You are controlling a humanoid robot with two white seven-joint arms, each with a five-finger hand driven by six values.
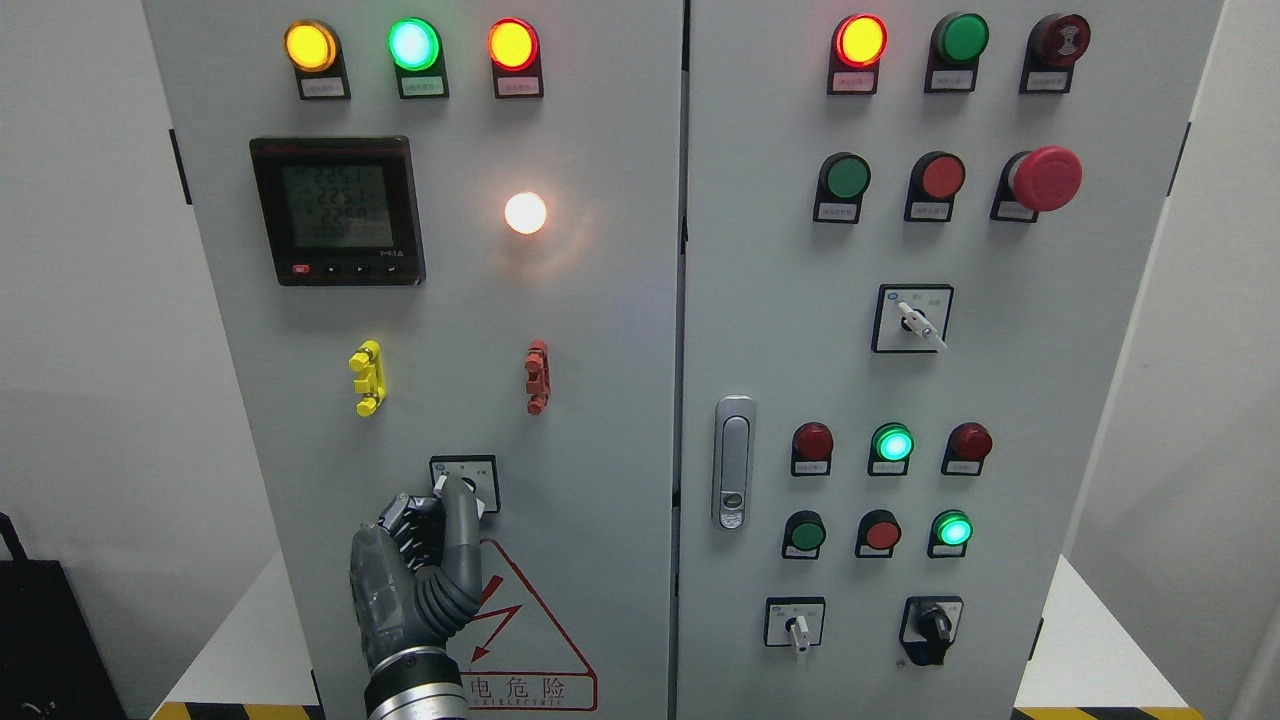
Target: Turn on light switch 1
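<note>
The left hand (415, 580) is reaching up the cabinet door (600, 400), its fingers (462, 520) pinching together on the rotary switch (465, 484) sitting at their twelve o'clock.

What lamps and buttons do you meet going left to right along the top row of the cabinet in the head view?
Yellow lamp → green lamp → orange-red lamp → second orange-red lamp → unlit green lamp → dark red buzzer.

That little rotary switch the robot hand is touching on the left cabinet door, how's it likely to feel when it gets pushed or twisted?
The rotary switch is mounted on the cabinet door, so it probably turns in place rather than sliding. Its knob looks like small, hard plastic: likely stiff, perhaps clicking between positions. The left hand has a fingertip on it, which might slip off so small a knob.
</note>
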